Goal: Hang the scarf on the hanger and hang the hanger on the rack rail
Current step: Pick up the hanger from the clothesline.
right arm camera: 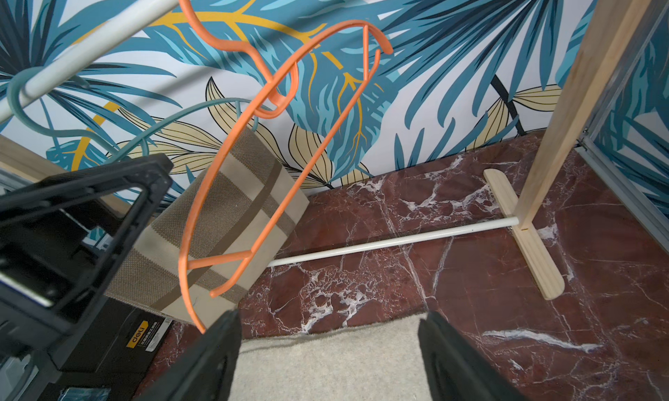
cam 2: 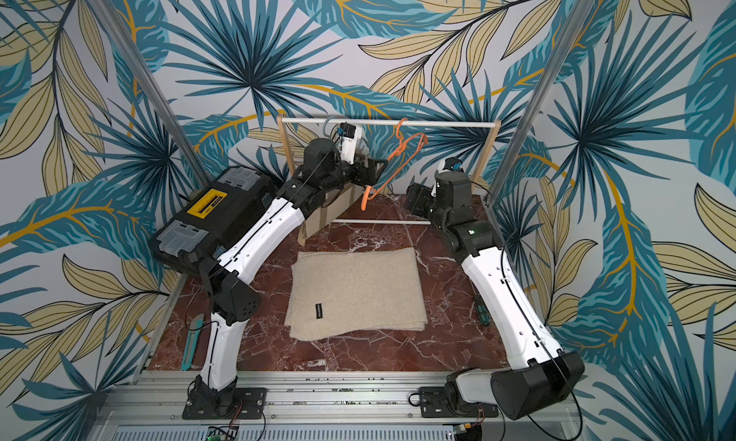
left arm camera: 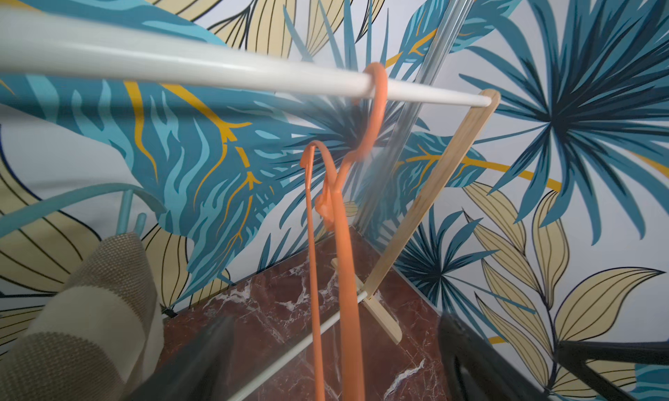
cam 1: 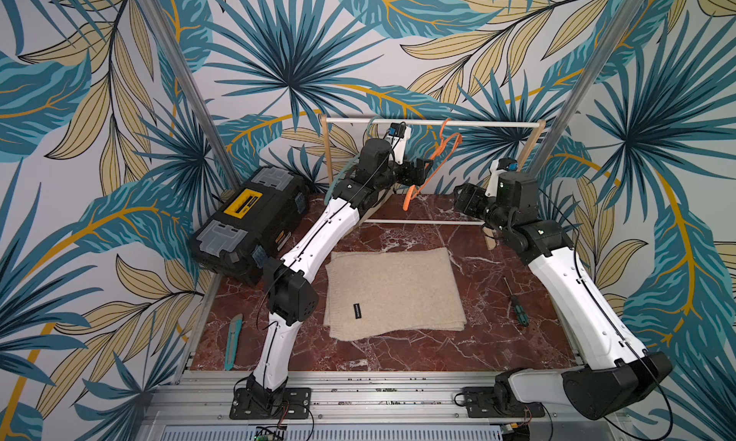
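**Left gripper (cam 1: 425,167) spread at the orange hanger, scarf not yet lifted**

In both top views the left gripper's jaws stand apart at the orange hanger (cam 1: 407,198), whose hook sits over the white rail (cam 1: 478,123) on the far side. The right gripper (cam 1: 460,198), also spread and empty, hovers to its right. The beige scarf (cam 1: 394,293) lies folded flat mid-table (cam 1: 418,351), and its longer side seems to run left to right.

In the left wrist view the hanger passes between the open jaws, apparently untouched.

In the right wrist view the hanger hangs tilted, its lower end toward the near left.

By my judgement, lifting and draping the scarf are both left to do.
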